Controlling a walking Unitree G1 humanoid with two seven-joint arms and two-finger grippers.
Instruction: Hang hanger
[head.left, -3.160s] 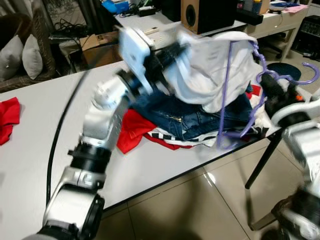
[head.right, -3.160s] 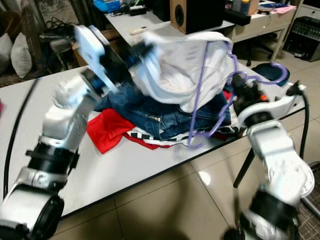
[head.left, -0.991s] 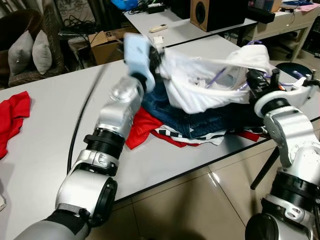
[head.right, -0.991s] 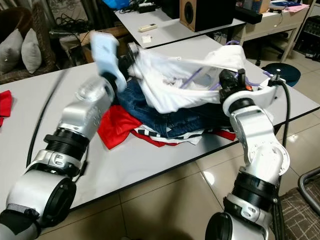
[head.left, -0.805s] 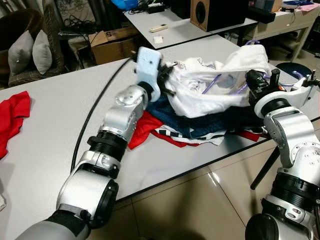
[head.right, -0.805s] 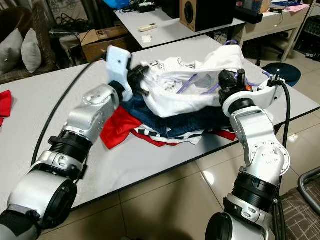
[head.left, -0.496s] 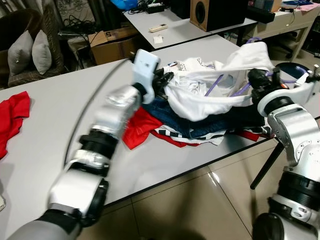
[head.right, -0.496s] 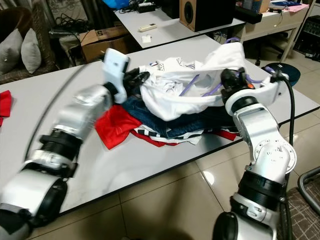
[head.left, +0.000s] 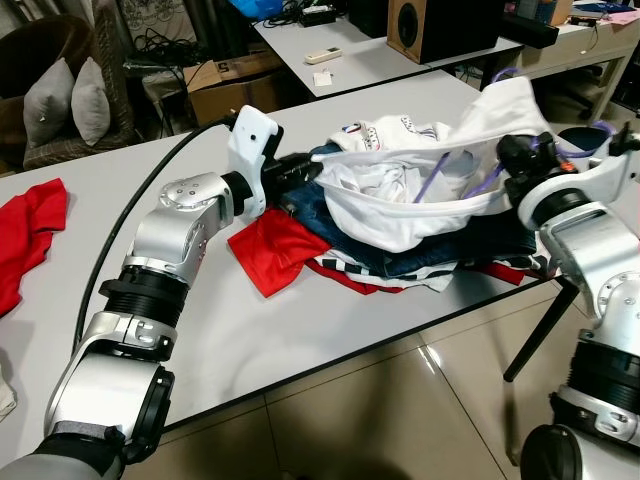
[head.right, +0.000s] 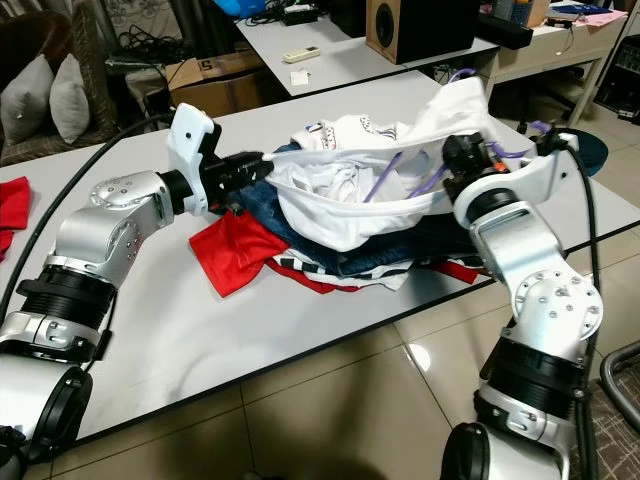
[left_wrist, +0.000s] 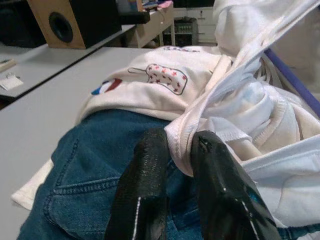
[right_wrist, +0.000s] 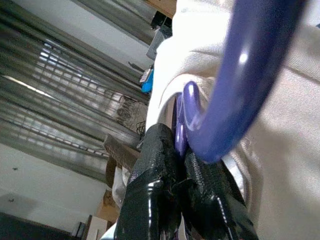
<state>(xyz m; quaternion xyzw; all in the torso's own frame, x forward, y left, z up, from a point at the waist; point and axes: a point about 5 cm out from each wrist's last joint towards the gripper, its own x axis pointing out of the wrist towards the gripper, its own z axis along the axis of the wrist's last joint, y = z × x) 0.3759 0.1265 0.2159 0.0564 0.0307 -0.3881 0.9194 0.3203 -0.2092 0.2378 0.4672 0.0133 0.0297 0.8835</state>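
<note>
From the left eye view, the left gripper (head.left: 300, 168) had dropped over the last seconds from well above the clothes to the near-left edge of the pile on the white worktop (head.left: 330, 330), drawing the hem of the white cotton T-shirt (head.left: 400, 205) out toward the robot's left, so the shirt hung open like a pouch between the two arms with the purple plastic hanger (head.left: 432, 178) partly inside it. The right eye view showed the same stretch from the other side: the right gripper (head.right: 455, 160) had stayed at about the same height, near the shirt's far end, above the folded blue denim jeans (head.right: 300, 235) and the red cloth (head.right: 230, 255). In the left wrist view the jaws were clamped on a ribbed white hem, directly over the denim. In the right wrist view the jaws were closed together on the purple hanger's curved bar, white fabric pressed against it. Judged from this, the shirt was being spread so the hanger could seat inside it; the hanger itself was held over the pile, not yet hung anywhere, and the hem could slip from the left grip under tension.
</note>
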